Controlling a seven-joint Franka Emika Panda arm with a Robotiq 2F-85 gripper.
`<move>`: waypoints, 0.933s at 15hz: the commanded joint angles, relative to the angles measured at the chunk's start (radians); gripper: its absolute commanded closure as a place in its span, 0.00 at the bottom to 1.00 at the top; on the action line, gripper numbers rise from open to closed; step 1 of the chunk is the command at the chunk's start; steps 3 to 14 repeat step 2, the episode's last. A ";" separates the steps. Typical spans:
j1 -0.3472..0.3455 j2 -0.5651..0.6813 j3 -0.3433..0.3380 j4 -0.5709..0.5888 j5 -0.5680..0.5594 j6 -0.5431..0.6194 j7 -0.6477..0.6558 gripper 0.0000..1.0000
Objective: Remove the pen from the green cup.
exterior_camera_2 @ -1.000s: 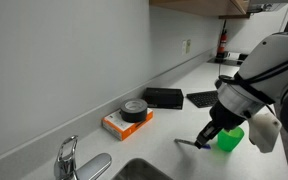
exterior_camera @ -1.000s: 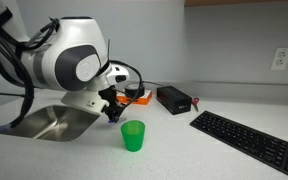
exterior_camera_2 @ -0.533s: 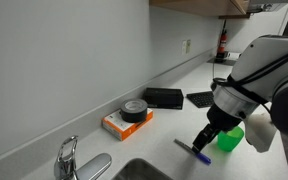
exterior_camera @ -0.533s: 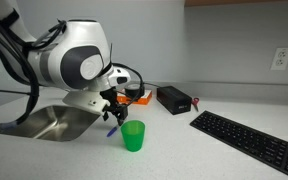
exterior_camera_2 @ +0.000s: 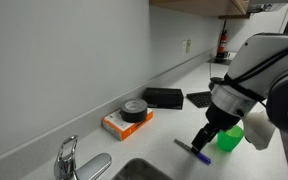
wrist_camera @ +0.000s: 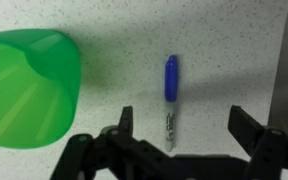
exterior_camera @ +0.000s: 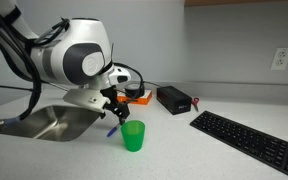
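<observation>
One pen [wrist_camera: 170, 88] lies flat on the table [wrist_camera: 114, 40], out of the green cup [wrist_camera: 24, 85] just beside it, toward the table's front edge; our tool [wrist_camera: 184, 128] hangs open, empty, above. We judge it light, stiff, slippery: pinch mid-barrel.

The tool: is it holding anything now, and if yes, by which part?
Nothing is held. The tool is open; the pen lies on the counter between its fingers, touching neither, beside the green cup.
</observation>
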 commanded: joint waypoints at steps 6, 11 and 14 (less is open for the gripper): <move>-0.001 -0.001 0.001 0.000 0.000 -0.003 0.000 0.00; -0.001 -0.001 0.001 0.000 0.000 -0.003 0.000 0.00; -0.001 -0.001 0.001 0.000 0.000 -0.003 0.000 0.00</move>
